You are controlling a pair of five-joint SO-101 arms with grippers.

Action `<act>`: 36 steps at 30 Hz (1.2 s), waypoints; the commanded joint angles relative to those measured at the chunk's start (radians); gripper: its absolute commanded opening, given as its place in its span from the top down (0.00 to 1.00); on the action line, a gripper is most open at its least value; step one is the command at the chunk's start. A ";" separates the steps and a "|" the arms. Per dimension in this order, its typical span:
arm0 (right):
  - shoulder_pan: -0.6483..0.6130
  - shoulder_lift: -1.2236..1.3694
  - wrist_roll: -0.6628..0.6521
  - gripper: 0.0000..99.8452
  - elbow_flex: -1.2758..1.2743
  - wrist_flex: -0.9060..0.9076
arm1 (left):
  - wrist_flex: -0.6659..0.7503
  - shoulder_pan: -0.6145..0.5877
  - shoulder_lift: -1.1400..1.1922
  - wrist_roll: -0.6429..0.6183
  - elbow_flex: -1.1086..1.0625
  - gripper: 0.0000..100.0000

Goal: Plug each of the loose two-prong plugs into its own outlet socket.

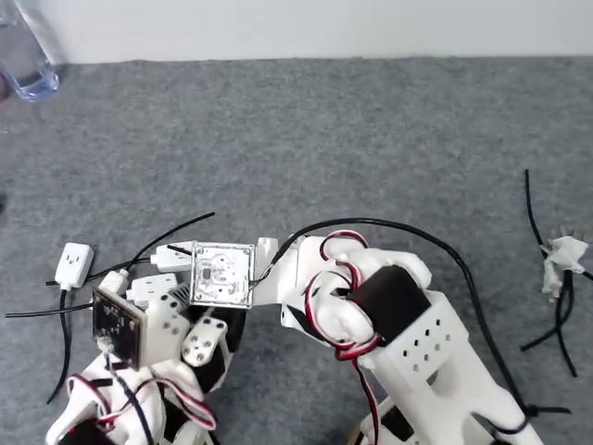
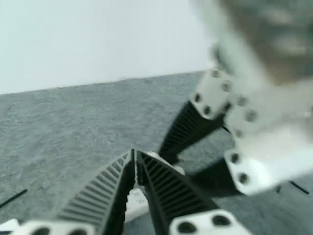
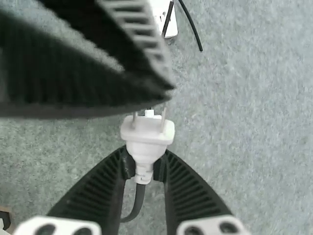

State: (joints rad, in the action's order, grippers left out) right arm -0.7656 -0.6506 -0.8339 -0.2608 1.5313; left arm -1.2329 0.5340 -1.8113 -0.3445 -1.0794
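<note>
Plug gripped, not yet mated
Our right fingers (image 3: 100, 193) clamp a white two-prong plug (image 3: 146, 134) at centre frame, prongs toward our left fingers (image 2: 164, 183), which pinch shut with no socket between them. We judge no plug seated; a corded bundle (image 1: 561, 258) waits on the bench's (image 1: 371, 139) right edge.

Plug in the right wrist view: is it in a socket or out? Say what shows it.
Out. The plug sits gripped in the right arm's jaws with both prongs bare, no socket around them.
</note>
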 commanded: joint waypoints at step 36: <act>0.154 -0.030 -0.100 0.99 0.038 0.110 | 0.054 0.018 -0.012 0.006 -0.120 0.99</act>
State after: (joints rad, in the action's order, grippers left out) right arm -0.7196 -0.6674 -0.8769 -0.1872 1.6372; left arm -1.1930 0.5554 -1.8128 -0.3460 -1.2052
